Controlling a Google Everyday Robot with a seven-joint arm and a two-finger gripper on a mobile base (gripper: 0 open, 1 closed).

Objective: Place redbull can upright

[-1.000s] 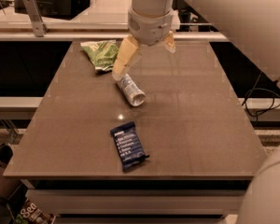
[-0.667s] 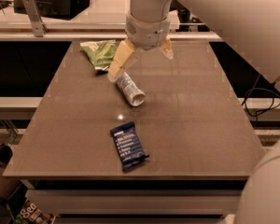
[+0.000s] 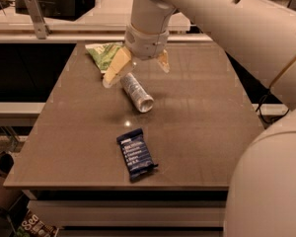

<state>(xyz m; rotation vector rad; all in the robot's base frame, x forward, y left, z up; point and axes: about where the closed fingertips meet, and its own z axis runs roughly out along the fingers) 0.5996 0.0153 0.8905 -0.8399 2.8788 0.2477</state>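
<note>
Table [image 3: 202, 132]: spread tool [image 3: 136, 76] over lying redbull can [image 3: 137, 93]

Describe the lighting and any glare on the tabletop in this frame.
Camera view: a warm, brownish cast overall; a small bright glint on the table just in front of the lying redbull can, with a fainter sheen to the right; the can's near rim shines; the open claw hangs over the can's far end.

Warm, rather dim light comes from above. On the table [image 3: 202, 132] a soft pale glare lies right of the can [image 3: 136, 94], with one small bright spot below it. The gripper [image 3: 136, 75], fingers [image 3: 114, 71] apart at upper middle, gives a faint shadow beside the can.
</note>
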